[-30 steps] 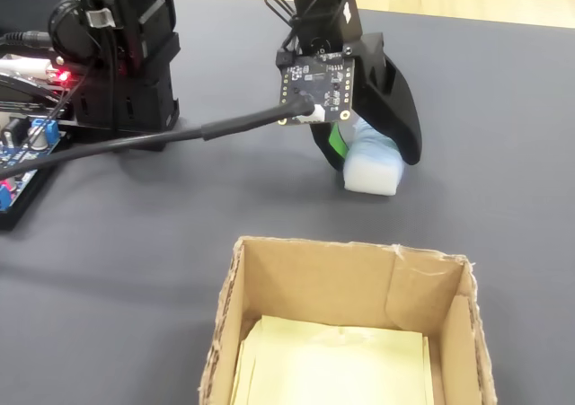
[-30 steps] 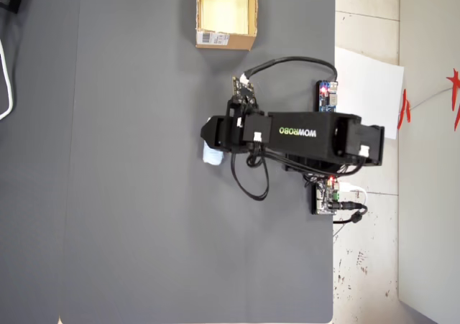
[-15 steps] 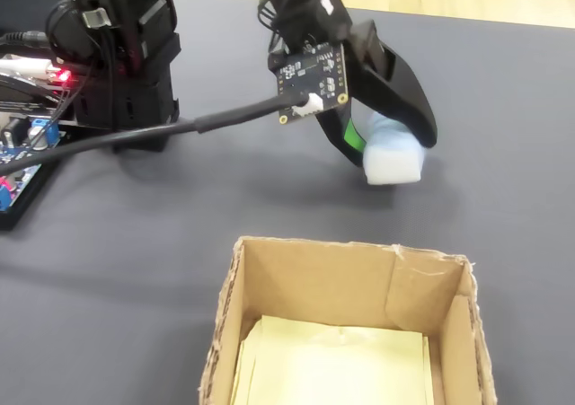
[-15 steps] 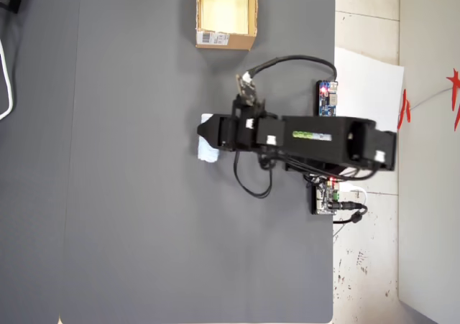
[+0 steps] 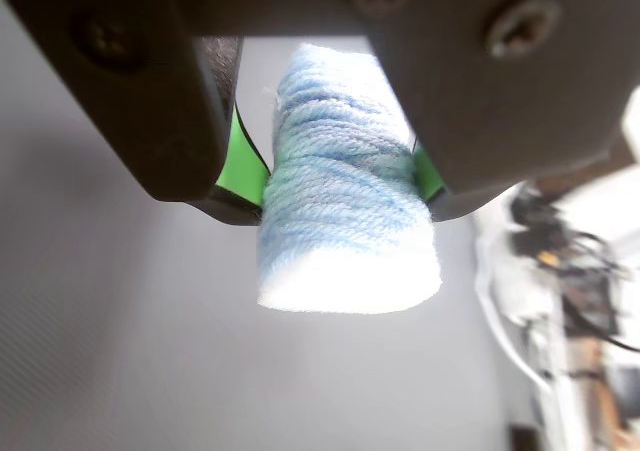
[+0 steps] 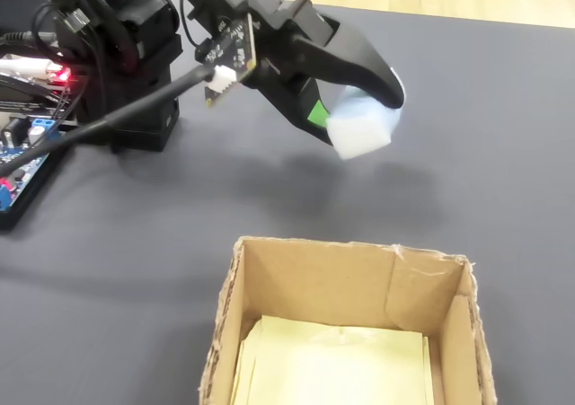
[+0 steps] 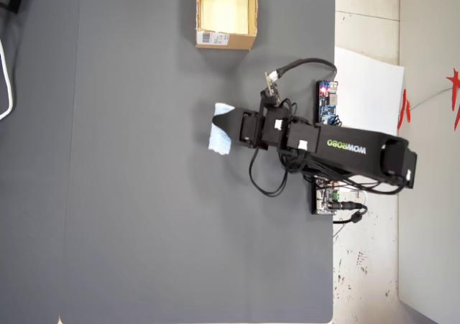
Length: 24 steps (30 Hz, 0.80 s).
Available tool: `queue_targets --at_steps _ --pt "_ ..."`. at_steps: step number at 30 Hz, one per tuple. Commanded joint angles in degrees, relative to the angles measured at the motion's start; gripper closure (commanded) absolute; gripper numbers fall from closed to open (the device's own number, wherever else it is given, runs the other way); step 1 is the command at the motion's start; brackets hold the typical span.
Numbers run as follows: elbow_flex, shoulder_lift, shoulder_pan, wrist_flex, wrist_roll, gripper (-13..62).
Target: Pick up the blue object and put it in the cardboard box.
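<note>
Fuzzy pale-blue roll [image 5: 345, 211], blunt-ended, clamped between the claw's [image 6: 359, 118] green-padded jaws above the mat's [image 7: 144, 195] middle, its rear end hidden; box [image 6: 346, 333] cut off below.

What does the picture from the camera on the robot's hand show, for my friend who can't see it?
In the wrist view, a fuzzy pale blue object is squeezed between the two dark jaws of the gripper, with green pads touching its sides. Its flat whitish end faces the camera, and a plain grey table is behind it, blurred.
</note>
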Motion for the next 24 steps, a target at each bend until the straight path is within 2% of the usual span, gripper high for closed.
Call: queue_targets --at_steps 1,14,24 --pt "-1.85 2.2 1.41 -6.42 -0.62 26.1" --pt "-8.17 3.16 13.36 -15.03 -6.42 26.2" --pt "-24.79 -10.2 29.71 -7.56 -13.18 26.2"
